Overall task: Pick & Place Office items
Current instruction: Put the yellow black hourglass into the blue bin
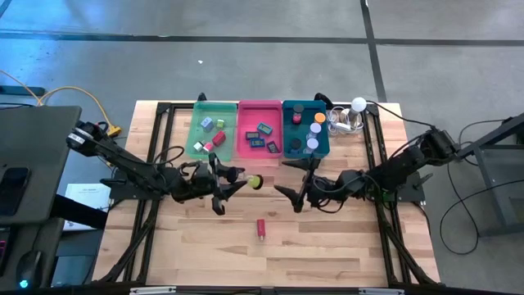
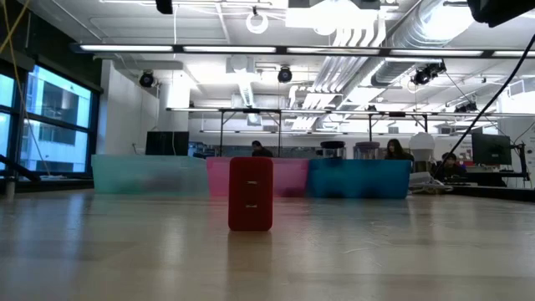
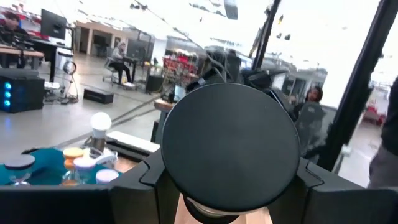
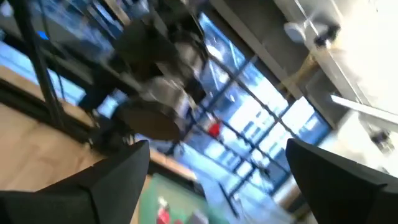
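1. Red block (image 2: pixel 251 193) nearest, upright on bare table (image 1: pixel 327 246), alone in front of both arms.
2. Left gripper (image 1: pixel 230 185) clamped on black and yellow-green round object (image 3: pixel 231 145), near trays (image 1: pixel 259 131).
3. Right gripper (image 1: pixel 295 183) spread wide, empty, mid-table.

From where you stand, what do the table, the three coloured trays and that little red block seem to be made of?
Table: wood, pale glued strips with visible grain, slightly glossy.
Green tray, pink tray and teal tray: probably plastic, since their walls look translucent from table height.
Red block: likely smooth matte plastic, uniform in colour with a moulded seam; hard to be sure.
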Available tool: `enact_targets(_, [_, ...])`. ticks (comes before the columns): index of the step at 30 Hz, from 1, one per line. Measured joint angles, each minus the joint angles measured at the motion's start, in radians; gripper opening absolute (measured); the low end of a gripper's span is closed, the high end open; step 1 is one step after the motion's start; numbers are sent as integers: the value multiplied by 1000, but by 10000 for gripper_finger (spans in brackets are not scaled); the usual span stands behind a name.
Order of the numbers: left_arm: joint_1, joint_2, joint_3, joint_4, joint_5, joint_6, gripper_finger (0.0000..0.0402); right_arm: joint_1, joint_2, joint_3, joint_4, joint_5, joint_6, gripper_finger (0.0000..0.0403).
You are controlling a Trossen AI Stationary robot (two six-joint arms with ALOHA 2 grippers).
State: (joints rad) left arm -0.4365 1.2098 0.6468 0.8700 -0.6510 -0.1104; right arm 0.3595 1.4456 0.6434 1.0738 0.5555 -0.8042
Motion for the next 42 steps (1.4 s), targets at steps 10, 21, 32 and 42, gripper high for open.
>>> enact_targets(10, [60, 0, 0, 105, 44, -3, 171, -66, 0, 10, 15, -239, -107, 365])
enact_targets(21, [141, 32, 0, 206, 151, -49, 171, -105, 9, 72, -33, -241, -117, 365])
enact_targets(32, [152, 43, 0, 246, 163, -43, 172, -106, 172, 138, 91, -203, -236, 364])
enact_targets(42, [146, 51, 1, 228, 171, -44, 172, -105, 261, 262, 143, -12, -297, 364])
